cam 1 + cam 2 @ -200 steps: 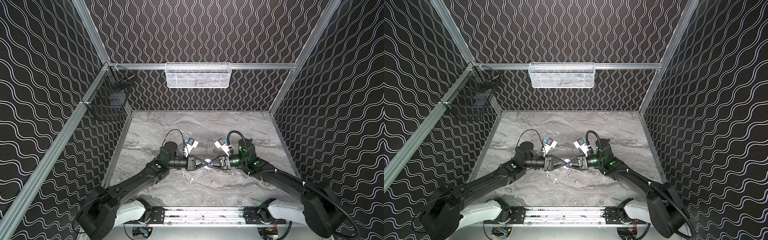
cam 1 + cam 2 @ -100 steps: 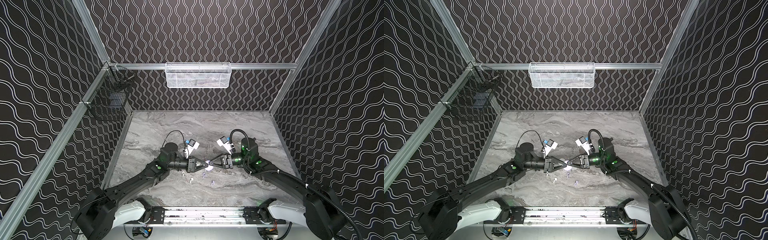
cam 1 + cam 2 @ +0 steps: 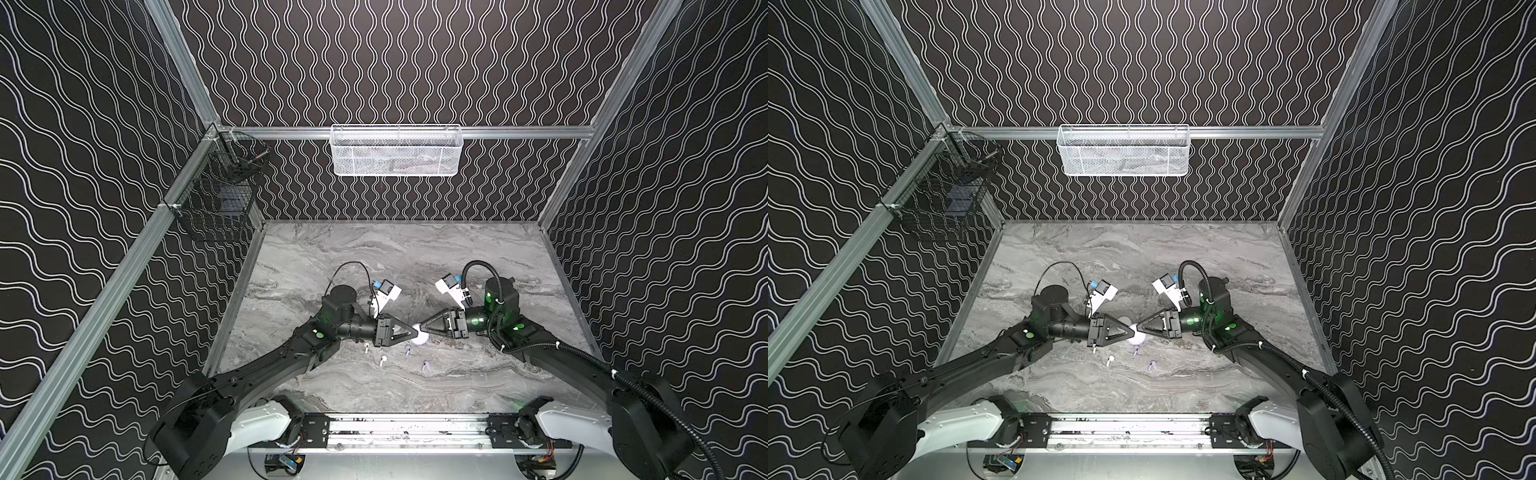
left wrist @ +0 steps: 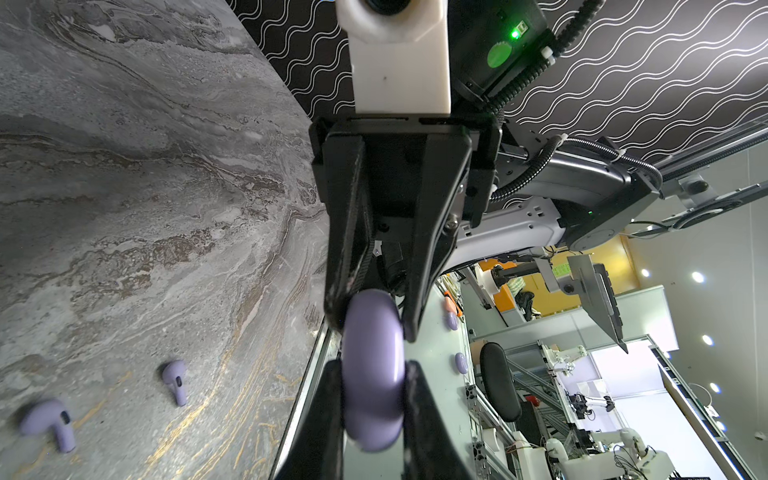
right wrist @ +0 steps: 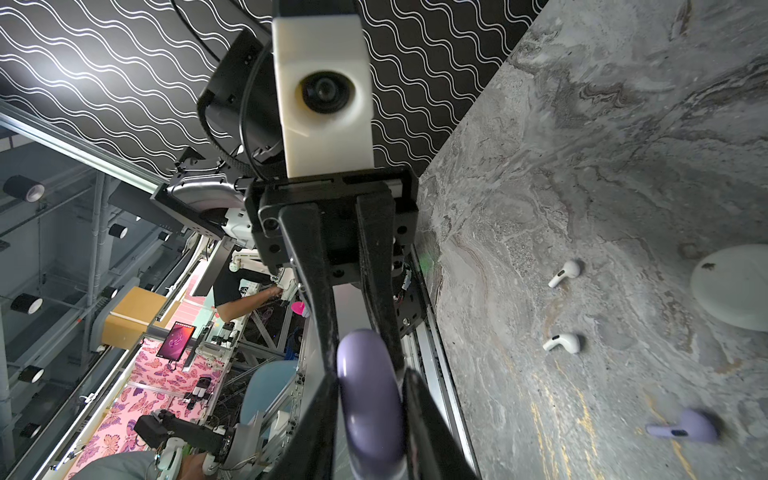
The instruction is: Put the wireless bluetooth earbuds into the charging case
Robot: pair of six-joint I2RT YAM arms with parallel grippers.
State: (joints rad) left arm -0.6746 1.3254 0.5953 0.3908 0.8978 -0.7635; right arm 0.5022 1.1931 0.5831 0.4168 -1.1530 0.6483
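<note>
The lilac round charging case [image 4: 374, 399] [image 5: 370, 415] hangs above the table between the two arms, closed as far as I can see. My left gripper [image 4: 374, 365] [image 3: 415, 331] is shut on one end of it. My right gripper [image 5: 370, 376] [image 3: 424, 331] meets it tip to tip and is closing on the other end. On the table just in front lie two white earbuds [image 3: 366, 346] [image 3: 382, 360] and two lilac earbuds [image 3: 408, 351] [image 3: 424, 365]. The white ones [image 5: 564, 274] [image 5: 562, 343] and a lilac one [image 5: 681, 430] also show in the right wrist view.
A pale round case [image 5: 735, 286] [image 3: 1123, 322] lies flat on the marble table [image 3: 415, 257], just behind the left gripper. A white mesh basket [image 3: 395, 151] hangs on the back wall and a black wire basket [image 3: 216, 199] on the left wall.
The right gripper's jaws have narrowed onto the lilac case and that arm has drawn a little to the right. The left gripper has kept its hold.
</note>
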